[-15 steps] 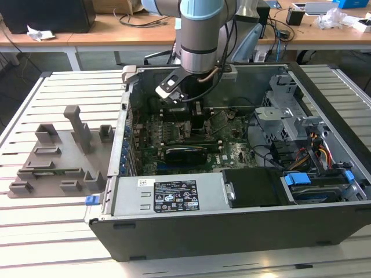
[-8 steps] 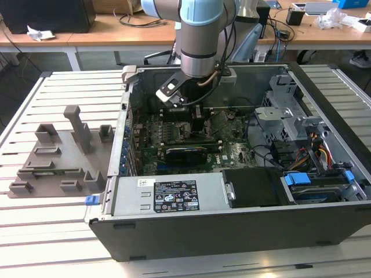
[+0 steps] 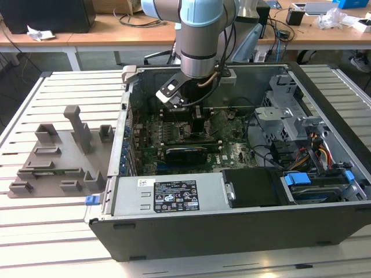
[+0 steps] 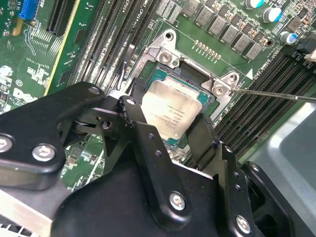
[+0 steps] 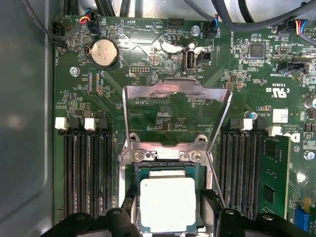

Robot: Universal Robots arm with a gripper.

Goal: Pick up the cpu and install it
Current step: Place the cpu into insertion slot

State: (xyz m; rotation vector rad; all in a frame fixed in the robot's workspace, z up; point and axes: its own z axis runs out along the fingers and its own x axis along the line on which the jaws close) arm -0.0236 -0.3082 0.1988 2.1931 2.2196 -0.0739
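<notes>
The cpu [image 5: 168,203], a flat square chip with a pale silver top and a thin teal rim, lies level in the socket [image 5: 163,156] on the green motherboard. In the second wrist view the cpu [image 4: 173,109] sits inside the metal socket frame [image 4: 167,55]. My gripper [image 5: 169,198] straddles it, its black fingers [image 5: 210,202] opening at two opposite edges of the chip. In the second wrist view the gripper [image 4: 165,121] is open around the cpu in the same way. The hinged load plate [image 5: 175,111] stands raised behind the socket. In the exterior view the gripper [image 3: 197,124] reaches down into the open computer case.
Memory slots [image 5: 86,173] flank the socket on both sides. A thin lever rod [image 4: 271,94] runs past the frame. The case holds a power supply [image 3: 168,197], a drive cage [image 3: 290,116] and cables. A grey fixture [image 3: 58,150] lies on the slatted table at the exterior view's left.
</notes>
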